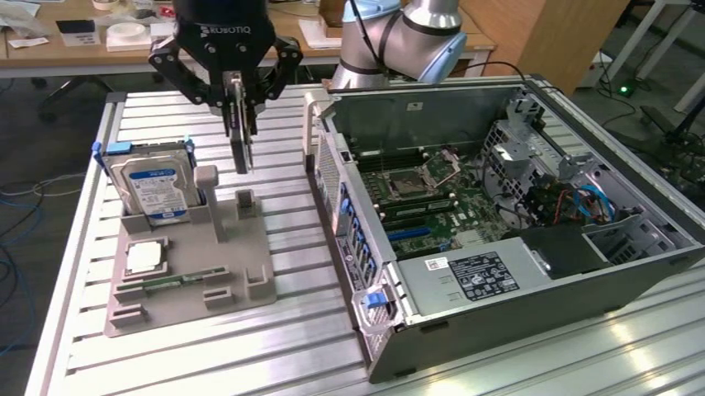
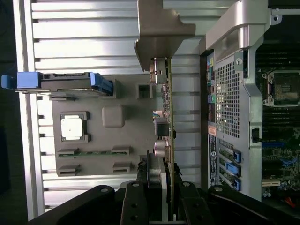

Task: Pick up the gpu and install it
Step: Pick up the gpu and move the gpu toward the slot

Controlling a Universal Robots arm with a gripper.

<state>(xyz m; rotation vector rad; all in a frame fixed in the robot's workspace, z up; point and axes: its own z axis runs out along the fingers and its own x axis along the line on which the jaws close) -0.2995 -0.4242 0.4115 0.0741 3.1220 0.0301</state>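
**Setting.** A ribbed aluminium surface [image 1: 276, 346] of parallel slotted profiles fills the foreground. Bright light reflects off its slats toward the exterior view's lower right. Behind it stands a long wooden desk [image 1: 44, 54], strewn with papers [image 1: 25, 37] and a white roll [image 1: 129, 31]. A light wooden cabinet [image 1: 540, 37] rises at the exterior view's upper right. The floor [image 1: 595, 99] is dark grey. Blue cables [image 1: 13, 247] lie on it at the exterior view's left, beside the surface. A small green lamp [image 1: 625, 88] glows low down, right of the cabinet.
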